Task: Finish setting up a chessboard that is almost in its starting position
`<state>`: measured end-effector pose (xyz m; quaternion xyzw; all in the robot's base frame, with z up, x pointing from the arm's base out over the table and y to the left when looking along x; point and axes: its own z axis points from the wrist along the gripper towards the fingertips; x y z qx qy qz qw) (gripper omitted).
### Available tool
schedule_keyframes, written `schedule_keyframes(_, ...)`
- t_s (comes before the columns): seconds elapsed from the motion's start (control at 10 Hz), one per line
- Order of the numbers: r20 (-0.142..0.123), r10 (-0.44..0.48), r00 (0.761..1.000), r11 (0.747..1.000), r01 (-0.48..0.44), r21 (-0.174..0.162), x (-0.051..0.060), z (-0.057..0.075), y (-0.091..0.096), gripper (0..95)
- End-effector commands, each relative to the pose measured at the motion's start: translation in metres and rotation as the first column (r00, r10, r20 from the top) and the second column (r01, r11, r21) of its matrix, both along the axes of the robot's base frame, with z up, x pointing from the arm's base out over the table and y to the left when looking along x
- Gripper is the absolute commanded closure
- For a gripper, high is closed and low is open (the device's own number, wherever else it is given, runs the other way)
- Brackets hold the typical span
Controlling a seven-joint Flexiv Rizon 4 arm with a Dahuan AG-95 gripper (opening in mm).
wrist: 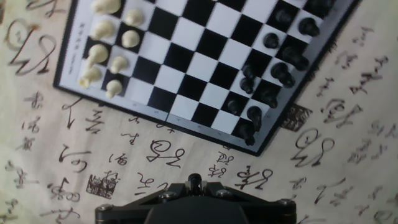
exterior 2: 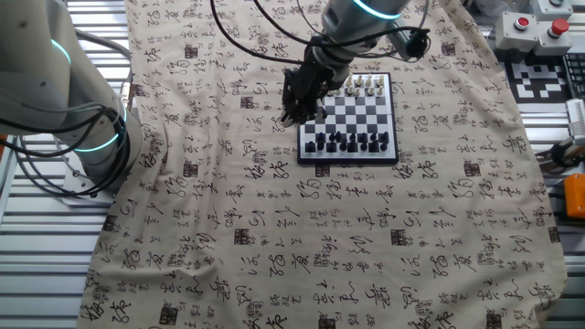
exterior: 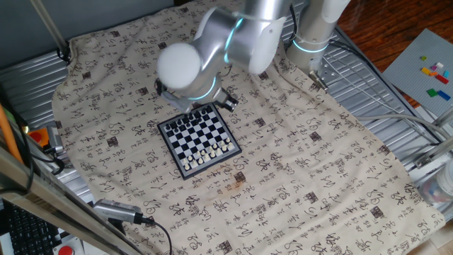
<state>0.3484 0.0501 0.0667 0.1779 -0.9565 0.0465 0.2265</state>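
Observation:
A small chessboard [exterior: 199,139] [exterior 2: 351,117] [wrist: 205,56] lies on the printed cloth. Its white pieces [wrist: 107,50] [exterior 2: 366,87] fill one end and its black pieces [wrist: 273,68] [exterior 2: 347,142] fill the other. In the hand view my gripper [wrist: 194,186] hovers over the cloth just off the board's edge, shut on a dark chess piece [wrist: 194,181]; only the piece's rounded top shows between the fingers. In the other fixed view the gripper [exterior 2: 298,102] hangs beside the board's left edge. In the first fixed view the arm hides it.
A cloth [exterior: 297,177] with black calligraphy covers the table. A box with red buttons [exterior 2: 535,23] stands at the back right, and a grey baseplate with loose bricks [exterior: 425,67] lies beyond the cloth. Cables [exterior: 127,212] run along the table's edge.

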Motion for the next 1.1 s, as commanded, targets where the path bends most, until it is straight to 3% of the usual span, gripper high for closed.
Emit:
schedule_keyframes(0.1,0.029,-0.053,0.998,0.999,0.052,0.004,-0.002,0.002,-0.001,95.0)
schedule_keyframes(0.5,0.027,-0.031,0.999,0.999,0.030,0.015,-0.002,0.002,-0.002,95.0)
schedule_keyframes(1.1,0.022,0.002,1.000,0.999,-0.003,0.034,0.000,-0.003,-0.019,95.0)
